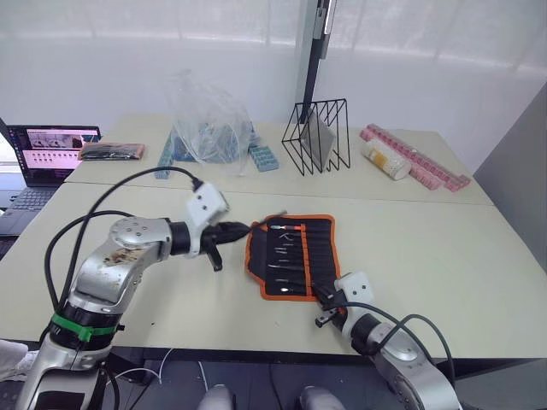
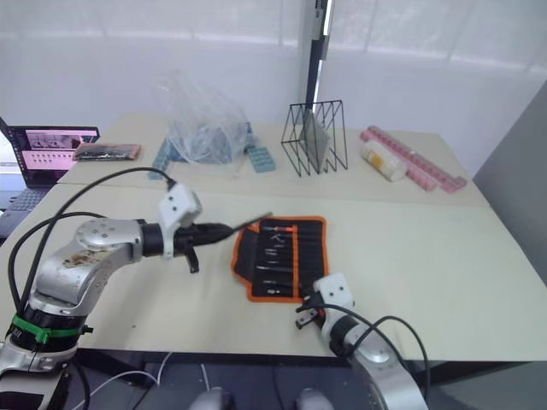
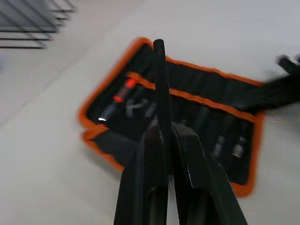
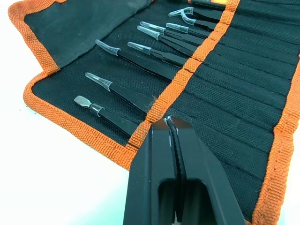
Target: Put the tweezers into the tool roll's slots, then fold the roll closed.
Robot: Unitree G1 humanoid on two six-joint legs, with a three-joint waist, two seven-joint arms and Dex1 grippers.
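The tool roll [image 1: 291,256] lies open on the bench [image 1: 444,256], its long axis running away from me. My left fingers [image 3: 187,159] are clenched on one tweezer [image 3: 159,89], which points level toward the roll's left edge. My right gripper [image 4: 171,129] is pressed together over the near orange binding, and other tweezers [image 4: 140,58] sit in the slots [image 4: 243,79]

1 tool roll [image 1: 291,254], 1 laptop [image 1: 38,162], 2 grippers
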